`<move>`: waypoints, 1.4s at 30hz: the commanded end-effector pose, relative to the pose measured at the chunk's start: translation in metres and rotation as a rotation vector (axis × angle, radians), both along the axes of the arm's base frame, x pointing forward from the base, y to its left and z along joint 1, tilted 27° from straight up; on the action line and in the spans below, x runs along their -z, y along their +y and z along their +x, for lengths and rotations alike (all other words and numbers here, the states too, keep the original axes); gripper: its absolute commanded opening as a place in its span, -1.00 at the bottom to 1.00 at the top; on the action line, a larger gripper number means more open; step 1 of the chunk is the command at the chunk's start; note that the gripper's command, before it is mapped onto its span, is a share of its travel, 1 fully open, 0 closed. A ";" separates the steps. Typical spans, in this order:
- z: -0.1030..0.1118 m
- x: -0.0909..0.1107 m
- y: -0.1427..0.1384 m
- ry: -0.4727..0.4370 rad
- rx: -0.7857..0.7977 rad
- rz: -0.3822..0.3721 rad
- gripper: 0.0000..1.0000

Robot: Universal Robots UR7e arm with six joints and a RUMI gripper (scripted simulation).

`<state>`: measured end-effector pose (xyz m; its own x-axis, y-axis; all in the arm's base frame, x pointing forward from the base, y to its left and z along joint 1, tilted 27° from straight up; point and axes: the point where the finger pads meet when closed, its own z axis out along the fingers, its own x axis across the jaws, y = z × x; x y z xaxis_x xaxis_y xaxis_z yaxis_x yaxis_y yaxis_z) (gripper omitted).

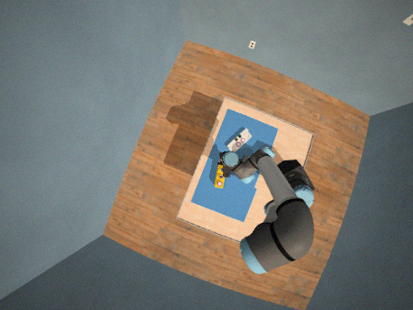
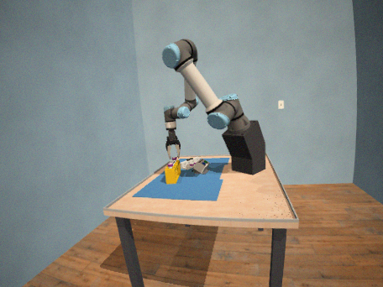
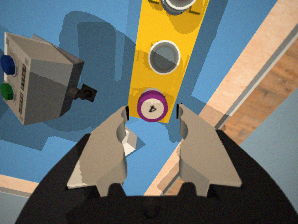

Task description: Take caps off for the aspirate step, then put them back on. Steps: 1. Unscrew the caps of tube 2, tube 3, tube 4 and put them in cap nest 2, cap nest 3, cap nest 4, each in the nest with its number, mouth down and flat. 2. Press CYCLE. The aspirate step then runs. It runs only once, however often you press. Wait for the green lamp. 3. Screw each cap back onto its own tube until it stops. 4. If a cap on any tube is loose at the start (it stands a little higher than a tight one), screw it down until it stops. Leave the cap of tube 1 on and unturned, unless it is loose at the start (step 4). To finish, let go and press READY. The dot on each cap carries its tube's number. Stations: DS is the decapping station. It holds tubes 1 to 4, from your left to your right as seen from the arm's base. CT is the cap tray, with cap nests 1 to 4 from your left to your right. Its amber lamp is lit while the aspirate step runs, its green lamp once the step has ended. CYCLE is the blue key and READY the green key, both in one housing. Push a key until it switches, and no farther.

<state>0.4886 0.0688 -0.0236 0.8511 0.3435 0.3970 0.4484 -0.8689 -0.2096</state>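
Note:
The gripper [image 2: 174,156] [image 3: 154,111] is open, its fingertips on either side of the purple-rimmed cap 4 [image 3: 152,106], with gaps to both sides. Cap 4 sits on tube 4 at the end of the yellow decapping station [image 1: 219,177] [image 2: 171,176] [image 3: 142,46]. Beside it, tube 3 [image 3: 164,57] is open. Tube 2 [image 3: 178,4], partly cut off by the wrist view's top edge, is also open. A purple cap [image 1: 219,183] [image 2: 170,165] is on tube 1. Two purple caps stand in the white cap tray [image 1: 247,132]. Which lamp is lit cannot be told.
The grey key housing [image 2: 201,168] [image 3: 46,57] shows its blue key [image 3: 7,65] and green key [image 3: 6,91] at the wrist view's left. A small part of the tray shows between the fingers there. The table edge [image 3: 240,72] runs along the right.

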 end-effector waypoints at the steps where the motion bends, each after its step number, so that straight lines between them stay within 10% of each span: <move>1: 0.000 0.000 0.000 -0.001 0.000 0.000 -0.30; 8: 0.000 -0.002 -0.001 0.092 0.234 0.071 -0.30; 25: -0.001 -0.007 -0.003 0.092 0.234 0.071 -0.30; 26: -0.001 -0.007 -0.003 0.092 0.234 0.071 -1.00; 42: -0.003 -0.012 -0.005 0.092 0.234 0.071 -1.00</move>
